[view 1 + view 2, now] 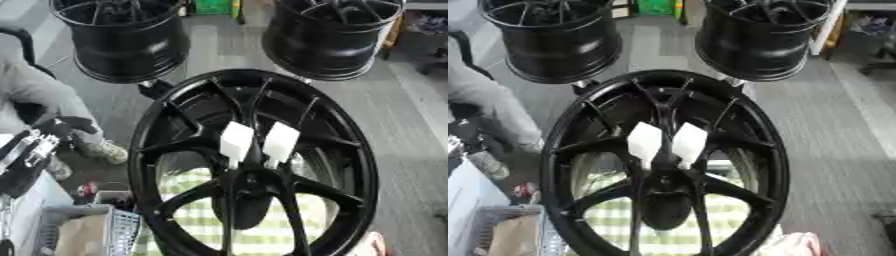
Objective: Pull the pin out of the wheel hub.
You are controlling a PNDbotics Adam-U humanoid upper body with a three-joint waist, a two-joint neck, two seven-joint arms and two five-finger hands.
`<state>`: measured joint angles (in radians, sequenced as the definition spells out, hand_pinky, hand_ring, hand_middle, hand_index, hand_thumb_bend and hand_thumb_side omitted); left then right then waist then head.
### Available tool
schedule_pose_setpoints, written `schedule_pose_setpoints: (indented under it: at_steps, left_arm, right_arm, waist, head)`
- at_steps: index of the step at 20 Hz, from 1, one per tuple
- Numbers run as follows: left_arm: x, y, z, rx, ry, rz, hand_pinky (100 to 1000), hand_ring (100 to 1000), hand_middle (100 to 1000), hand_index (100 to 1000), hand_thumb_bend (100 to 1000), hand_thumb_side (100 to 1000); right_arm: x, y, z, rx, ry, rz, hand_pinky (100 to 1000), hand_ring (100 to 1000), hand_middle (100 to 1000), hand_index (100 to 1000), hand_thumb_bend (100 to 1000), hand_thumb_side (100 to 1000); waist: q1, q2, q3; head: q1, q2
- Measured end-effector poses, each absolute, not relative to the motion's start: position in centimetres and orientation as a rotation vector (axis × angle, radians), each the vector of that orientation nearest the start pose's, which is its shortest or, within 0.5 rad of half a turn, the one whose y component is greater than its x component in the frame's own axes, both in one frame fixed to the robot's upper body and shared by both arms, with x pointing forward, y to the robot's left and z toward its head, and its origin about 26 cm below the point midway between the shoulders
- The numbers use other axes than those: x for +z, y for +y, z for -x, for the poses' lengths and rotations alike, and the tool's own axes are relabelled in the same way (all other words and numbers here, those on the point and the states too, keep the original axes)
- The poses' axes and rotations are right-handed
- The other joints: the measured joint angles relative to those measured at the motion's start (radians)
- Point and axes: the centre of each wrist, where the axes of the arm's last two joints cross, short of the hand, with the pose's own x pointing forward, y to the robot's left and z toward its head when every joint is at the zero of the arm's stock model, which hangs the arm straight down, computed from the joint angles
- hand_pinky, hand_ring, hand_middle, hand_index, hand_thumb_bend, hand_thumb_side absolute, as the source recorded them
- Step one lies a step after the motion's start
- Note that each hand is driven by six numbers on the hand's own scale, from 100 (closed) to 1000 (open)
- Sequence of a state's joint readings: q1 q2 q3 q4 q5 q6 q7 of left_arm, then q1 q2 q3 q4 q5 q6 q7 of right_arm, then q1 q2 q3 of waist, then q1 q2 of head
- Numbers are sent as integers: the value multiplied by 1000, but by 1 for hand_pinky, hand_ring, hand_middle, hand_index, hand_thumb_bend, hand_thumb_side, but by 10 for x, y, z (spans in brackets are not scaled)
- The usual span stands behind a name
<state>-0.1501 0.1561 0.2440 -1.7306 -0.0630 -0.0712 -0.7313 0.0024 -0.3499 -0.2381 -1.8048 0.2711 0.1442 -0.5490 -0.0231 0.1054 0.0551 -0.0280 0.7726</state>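
Note:
A large black wheel hub [350, 150] stands tilted in the middle of both views, its spokes meeting at a dark centre [249, 187]. Two white blocky pieces stick out side by side just above that centre, one on the left [236, 141] and one on the right [281, 142]. Whether they are pins I cannot make out. A black and silver mechanical part, seemingly my left hand [28, 152], shows at the left edge, well apart from the wheel. My right hand is in no view.
Two more black wheels stand behind, at the back left [131, 45] and back right [328, 40]. A green checked cloth [197, 220] shows through the spokes. A grey basket [118, 230] sits at the lower left. A pale pinkish shape [798, 245] lies at the bottom right.

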Motion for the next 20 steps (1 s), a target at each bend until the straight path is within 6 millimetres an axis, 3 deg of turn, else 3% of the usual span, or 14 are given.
schedule_pose_setpoints:
  at_steps: [9,20]
  left_arm:
    - [87,324,-302,-707,-1795,143,556,515,670,800,100,813]
    - [86,322,-302,-702,-1797,148,557,515,670,799,100,813]
  right_arm:
    - [83,-329,-279,-291,-1822,923,591,619,694,847,100,675]
    - [77,-321,-283,-278,-1830,861,593,618,693,845,100,689]
  waist:
    - [6,0,-4]
    - [6,3,-6]
  head:
    - [-3,0]
    - [-7,0]
